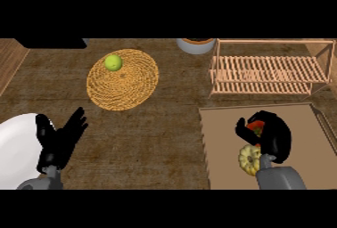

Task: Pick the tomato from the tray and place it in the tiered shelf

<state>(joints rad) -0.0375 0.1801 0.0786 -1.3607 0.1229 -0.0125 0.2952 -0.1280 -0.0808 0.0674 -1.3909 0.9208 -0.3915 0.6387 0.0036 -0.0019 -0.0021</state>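
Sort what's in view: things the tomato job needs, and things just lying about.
Job: tomato, tray, tiered shelf, right hand curled over the tomato.
Lying about: green fruit on woven mat, yellow squash, grey pot, left hand resting open.

counter (171, 133), woven mat (123, 80), tray (223, 133), tiered shelf (270, 67)

you're looking down at a kitchen counter (171, 120) with a dark, worn wood-like top. the signs are domestic: a round woven mat (132, 84) with a green fruit (114, 62) on it, a wooden slatted tiered shelf (270, 71), a flat tray (223, 142) holding produce, a pot (195, 44) at the far edge, and wood panelling (10, 58) at the left.
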